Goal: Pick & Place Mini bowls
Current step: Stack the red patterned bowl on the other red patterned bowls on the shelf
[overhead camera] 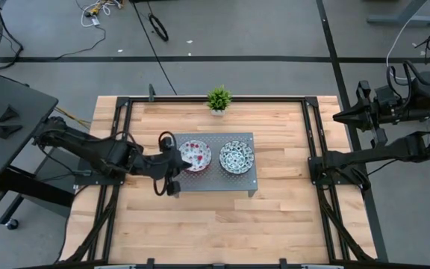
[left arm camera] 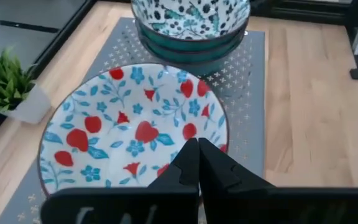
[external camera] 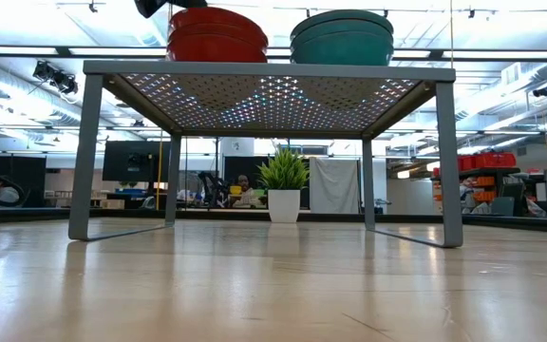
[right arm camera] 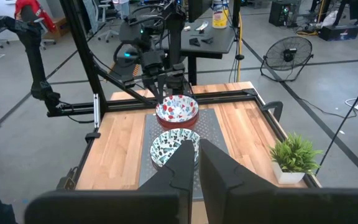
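Two stacks of mini bowls sit on a grey perforated stand (overhead camera: 215, 179) at the table's middle. The red-spotted stack (overhead camera: 195, 155) is on the left and the dark blue-green stack (overhead camera: 236, 157) on the right. From the low view, the stacks' outsides are red (external camera: 216, 38) and teal (external camera: 342, 38). My left gripper (left arm camera: 197, 152) is shut and empty, over the left rim of the top red-spotted bowl (left arm camera: 132, 130). My right gripper (right arm camera: 196, 152) is shut and empty, raised beyond the table's right edge. My left gripper's shut fingertips (left arm camera: 188, 155) slant down over the red-spotted bowl's left rim (left arm camera: 166, 171). Whether they touch the rim I cannot tell.
A small green potted plant (overhead camera: 218, 99) stands at the table's far edge behind the stand. Bare wood lies all around the stand, and dark frame rails (overhead camera: 316, 149) run along the table's sides.
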`<action>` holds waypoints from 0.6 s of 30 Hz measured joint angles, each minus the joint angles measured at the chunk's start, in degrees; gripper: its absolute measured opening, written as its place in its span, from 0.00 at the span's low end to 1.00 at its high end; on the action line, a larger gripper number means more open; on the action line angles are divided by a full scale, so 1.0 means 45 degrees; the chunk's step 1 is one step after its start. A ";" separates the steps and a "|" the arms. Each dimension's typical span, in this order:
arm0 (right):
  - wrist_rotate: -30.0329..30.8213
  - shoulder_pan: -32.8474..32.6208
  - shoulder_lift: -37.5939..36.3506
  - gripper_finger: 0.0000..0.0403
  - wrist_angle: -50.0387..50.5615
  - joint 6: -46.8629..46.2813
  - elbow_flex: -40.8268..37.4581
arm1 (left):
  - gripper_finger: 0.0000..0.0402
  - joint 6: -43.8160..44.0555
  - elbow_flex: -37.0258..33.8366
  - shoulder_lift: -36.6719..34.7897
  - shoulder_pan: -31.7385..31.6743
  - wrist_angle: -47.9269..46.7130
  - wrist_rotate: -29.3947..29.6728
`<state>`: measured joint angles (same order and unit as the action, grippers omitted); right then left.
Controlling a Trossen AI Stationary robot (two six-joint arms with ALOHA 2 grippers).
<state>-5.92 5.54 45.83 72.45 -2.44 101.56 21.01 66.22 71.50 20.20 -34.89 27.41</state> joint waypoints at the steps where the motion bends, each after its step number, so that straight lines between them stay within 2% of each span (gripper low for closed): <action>1: 0.0001 -0.0004 0.0000 0.07 -0.0001 0.0000 0.0000 | 0.00 0.0069 0.0000 0.0000 0.0050 -0.0077 0.0084; 18: 0.0001 -0.0003 -0.0001 0.07 0.0004 0.0000 0.0000 | 0.00 0.0195 0.0000 0.0000 0.0080 -0.0745 -0.0051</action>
<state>-5.91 5.52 45.82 72.47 -2.44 101.56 21.89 66.22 71.50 20.56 -38.24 27.18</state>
